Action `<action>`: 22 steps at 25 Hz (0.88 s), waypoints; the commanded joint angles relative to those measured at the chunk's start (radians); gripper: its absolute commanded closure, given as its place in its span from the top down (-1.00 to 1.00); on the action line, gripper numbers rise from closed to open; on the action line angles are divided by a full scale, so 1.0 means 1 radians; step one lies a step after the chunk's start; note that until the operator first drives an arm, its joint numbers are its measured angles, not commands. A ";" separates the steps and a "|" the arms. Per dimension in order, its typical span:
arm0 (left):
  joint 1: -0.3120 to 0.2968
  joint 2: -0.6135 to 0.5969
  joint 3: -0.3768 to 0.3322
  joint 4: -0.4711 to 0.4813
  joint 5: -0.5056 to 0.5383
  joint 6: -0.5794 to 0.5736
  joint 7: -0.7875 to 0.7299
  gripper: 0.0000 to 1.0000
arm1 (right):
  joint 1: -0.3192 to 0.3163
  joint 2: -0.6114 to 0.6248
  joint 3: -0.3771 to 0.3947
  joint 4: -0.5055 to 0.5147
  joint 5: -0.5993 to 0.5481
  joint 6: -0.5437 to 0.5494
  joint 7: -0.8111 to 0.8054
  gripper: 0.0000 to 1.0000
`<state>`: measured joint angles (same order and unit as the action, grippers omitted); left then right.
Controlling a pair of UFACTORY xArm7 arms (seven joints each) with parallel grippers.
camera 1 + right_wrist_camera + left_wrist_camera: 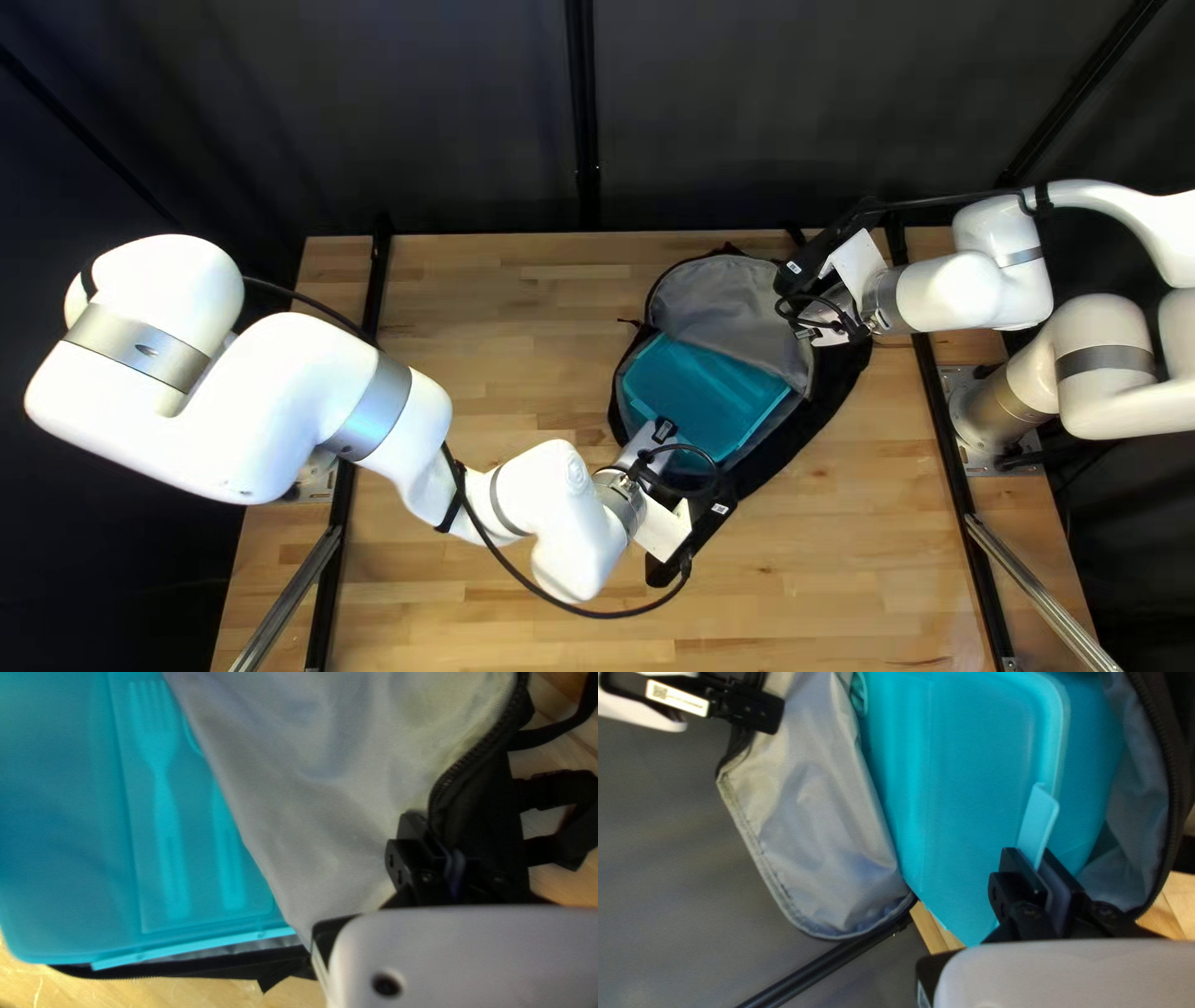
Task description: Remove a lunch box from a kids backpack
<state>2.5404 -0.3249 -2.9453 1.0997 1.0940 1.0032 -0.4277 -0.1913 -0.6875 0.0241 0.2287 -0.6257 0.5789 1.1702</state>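
The lunch box (703, 386) lies inside the open backpack (822, 423), near the rim on our left arm's side, away from the table's (498, 324) far edge. Our left gripper (1029, 854) is closed on its latch (1037, 824), probably for pulling it out. Our right gripper (430, 824) pinches the flap (324, 796), we suppose to keep the way free. We count one box, one backpack, two grippers.

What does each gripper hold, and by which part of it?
The left gripper holds the lunch box by the tab at its edge; the right gripper, the backpack by the zippered edge of its flap.
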 commanded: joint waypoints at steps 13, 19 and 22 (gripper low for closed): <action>0.012 0.133 0.010 -0.004 -0.038 0.066 0.136 -1.00 | 0.000 0.000 0.000 0.000 0.000 0.000 0.000 -1.00; -0.005 0.152 -0.006 0.048 -0.092 0.144 0.197 -1.00 | 0.000 0.000 0.000 0.000 0.000 0.000 0.000 -1.00; -0.016 0.159 -0.017 0.074 -0.123 0.183 0.222 -1.00 | 0.000 0.000 0.000 0.000 0.000 0.000 0.000 -1.00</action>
<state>2.5354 -0.1726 -2.9516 1.1509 0.9977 1.1533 -0.2270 -0.1913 -0.6875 0.0241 0.2287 -0.6257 0.5789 1.1702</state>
